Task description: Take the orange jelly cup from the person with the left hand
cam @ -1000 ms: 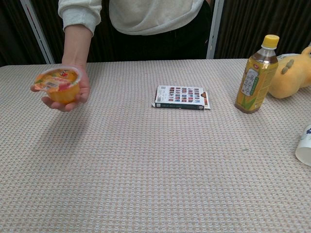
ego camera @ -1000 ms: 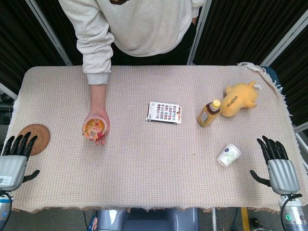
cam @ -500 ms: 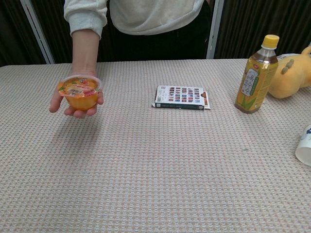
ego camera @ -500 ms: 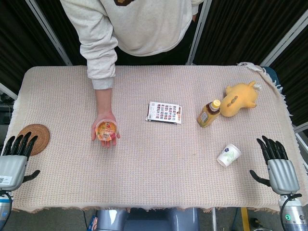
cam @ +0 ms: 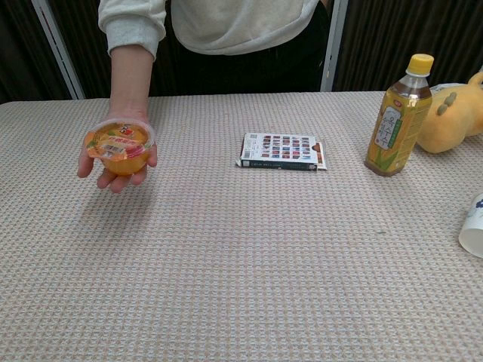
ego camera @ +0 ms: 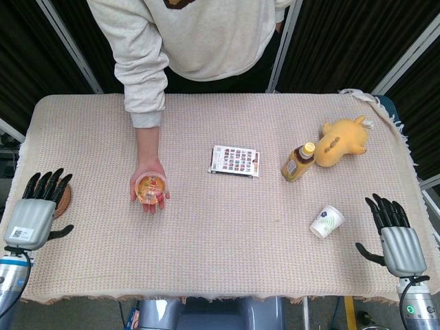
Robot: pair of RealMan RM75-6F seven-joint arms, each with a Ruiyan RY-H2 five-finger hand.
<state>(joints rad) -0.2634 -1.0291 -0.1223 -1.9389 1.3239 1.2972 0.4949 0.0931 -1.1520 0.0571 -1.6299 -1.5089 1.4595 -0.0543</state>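
My left hand (ego camera: 38, 210) sits at the near left edge of the table (ego camera: 220, 261), palm down, fingers spread and straight, holding nothing. Its fingertips lie over the far edge of a round woven coaster (ego camera: 65, 196), which is mostly covered by the hand. The chest view does not show this hand. The orange jelly cup (ego camera: 151, 187) is well apart from my left hand, further in over the table, resting in the person's hand (ego camera: 149, 180), which cups it from below with the palm up. In the chest view the cup (cam: 121, 147) is tilted a little toward me, foil lid up, and held clear above the cloth. The person's sleeve (ego camera: 144, 82) reaches in from the far edge. Toward the middle lies a flat box (ego camera: 235, 160) with a grid of small pictures on its face. Right of it stands 1 tea bottle (ego camera: 298, 162) with a yellow cap, just beside a yellow plush toy (ego camera: 342, 139). Nearer to me, a paper cup (ego camera: 326, 221) lies tipped on the cloth. My right hand (ego camera: 397, 237) rests at the near right edge, fingers spread, holding nothing.
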